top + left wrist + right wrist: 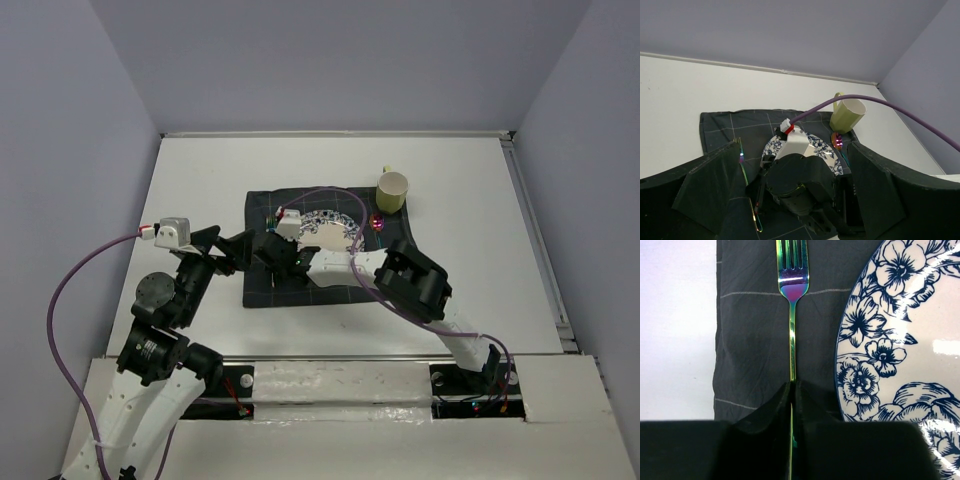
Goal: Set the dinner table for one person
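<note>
Right end effector (792, 386) pinches 1 fork (792, 287) (beside 1 plate (885, 355)); left end effector (794, 150) spread.

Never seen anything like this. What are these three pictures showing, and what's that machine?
Two robot arms stand at the near edge of a white table. One picture looks down from above; the other two come from a camera on each wrist. On the table lies a dark cloth bearing a flowered plate, a fork beside it, and a yellow-green mug by its far corner. The right gripper is shut on the fork's handle; the left gripper is open and empty.
</note>
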You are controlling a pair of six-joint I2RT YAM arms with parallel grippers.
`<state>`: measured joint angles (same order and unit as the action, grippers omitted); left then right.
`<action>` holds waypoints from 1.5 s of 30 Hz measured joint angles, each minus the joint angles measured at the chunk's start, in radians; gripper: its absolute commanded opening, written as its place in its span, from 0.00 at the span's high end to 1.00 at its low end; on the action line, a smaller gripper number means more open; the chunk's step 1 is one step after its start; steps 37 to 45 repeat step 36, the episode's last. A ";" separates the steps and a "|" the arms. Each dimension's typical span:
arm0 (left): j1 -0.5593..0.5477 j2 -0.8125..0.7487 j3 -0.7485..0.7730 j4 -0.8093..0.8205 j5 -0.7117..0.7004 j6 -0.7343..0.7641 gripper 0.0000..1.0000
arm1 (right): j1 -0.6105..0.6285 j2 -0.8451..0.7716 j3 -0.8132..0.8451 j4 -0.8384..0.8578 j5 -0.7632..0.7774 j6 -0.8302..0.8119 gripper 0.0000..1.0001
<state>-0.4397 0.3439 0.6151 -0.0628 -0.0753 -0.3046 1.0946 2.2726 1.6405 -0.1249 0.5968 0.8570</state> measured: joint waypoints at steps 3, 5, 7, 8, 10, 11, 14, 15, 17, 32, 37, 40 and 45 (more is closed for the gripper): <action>0.000 0.000 0.000 0.000 0.000 0.000 0.01 | 0.000 0.000 0.000 0.001 -0.002 0.010 0.58; 0.000 0.000 0.000 0.000 -0.001 0.000 0.01 | 0.002 -0.001 0.001 0.004 -0.003 0.014 0.49; 0.000 0.000 0.000 0.000 -0.005 0.000 0.01 | 0.004 -0.007 0.001 0.003 -0.006 0.006 0.34; 0.000 0.000 0.000 0.000 -0.008 0.000 0.01 | 0.006 -0.013 0.001 -0.003 -0.007 0.004 0.31; 0.000 0.000 0.000 -0.001 -0.018 0.001 0.01 | 0.007 -0.022 -0.001 -0.005 -0.014 -0.007 0.13; 0.001 0.000 0.000 -0.002 -0.025 0.001 0.01 | 0.010 -0.037 -0.010 -0.008 -0.018 -0.011 0.11; 0.002 0.000 0.000 -0.009 -0.063 0.001 0.01 | 0.015 -0.123 -0.051 -0.011 -0.023 -0.051 0.03; 0.003 0.000 0.001 -0.015 -0.077 0.002 0.01 | 0.018 -0.160 -0.071 -0.011 -0.021 -0.069 0.03; 0.003 0.000 0.005 -0.023 -0.090 0.006 0.01 | 0.020 -0.247 -0.114 -0.015 -0.017 -0.098 0.04; 0.003 0.026 0.219 -0.019 -0.147 0.064 0.01 | 0.019 -1.393 -0.682 0.030 0.152 -0.509 0.00; 0.003 0.027 0.219 -0.008 -0.138 0.060 0.01 | 0.019 -1.586 -0.742 0.036 0.172 -0.595 0.00; 0.003 0.027 0.219 -0.008 -0.138 0.060 0.01 | 0.019 -1.586 -0.742 0.036 0.172 -0.595 0.00; 0.003 0.027 0.219 -0.008 -0.138 0.060 0.01 | 0.019 -1.586 -0.742 0.036 0.172 -0.595 0.00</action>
